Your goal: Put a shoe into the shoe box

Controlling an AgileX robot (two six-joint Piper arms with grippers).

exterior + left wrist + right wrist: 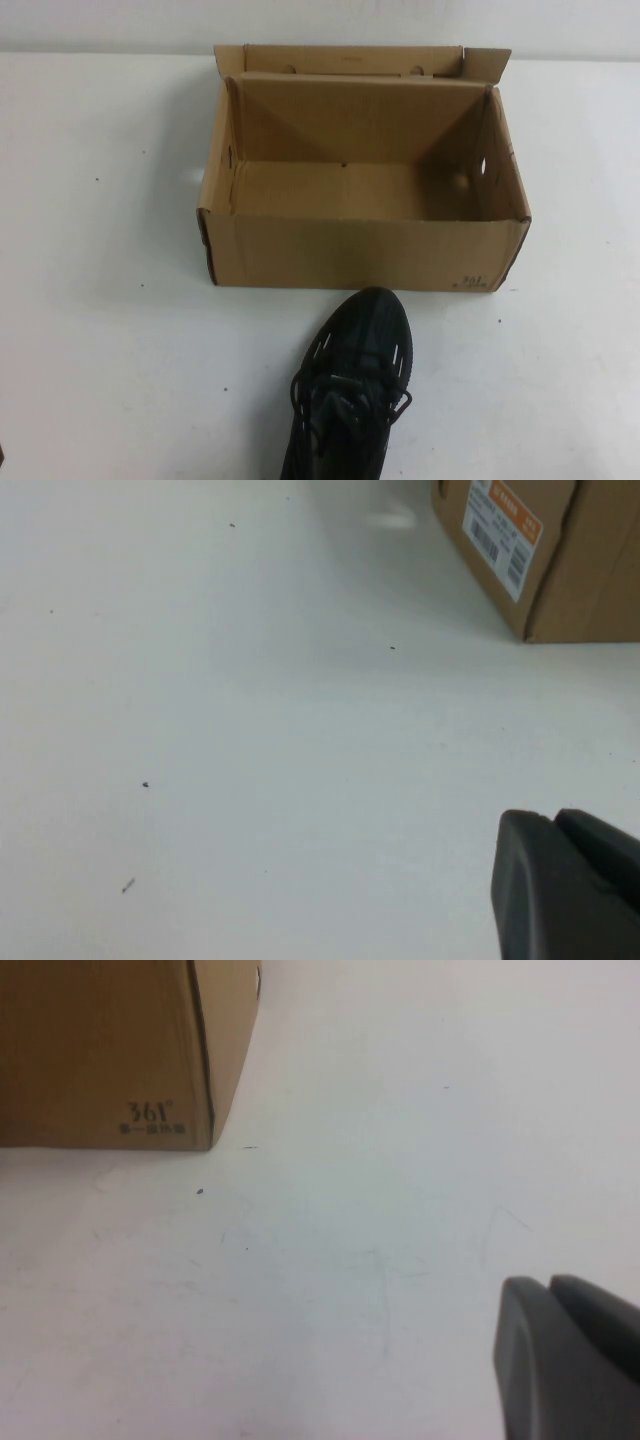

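Observation:
The black lace-up shoe lies on the white table at the front centre, toe pointing at the box. The open brown cardboard shoe box stands just beyond it, empty inside, flaps up at the back. Neither gripper shows in the high view. In the left wrist view my left gripper hovers over bare table with its fingers pressed together, the box's labelled corner far off. In the right wrist view my right gripper is likewise shut and empty, with the box's printed corner ahead.
White table spreads wide on both sides of the box and shoe. A wall runs along the table's back edge behind the box.

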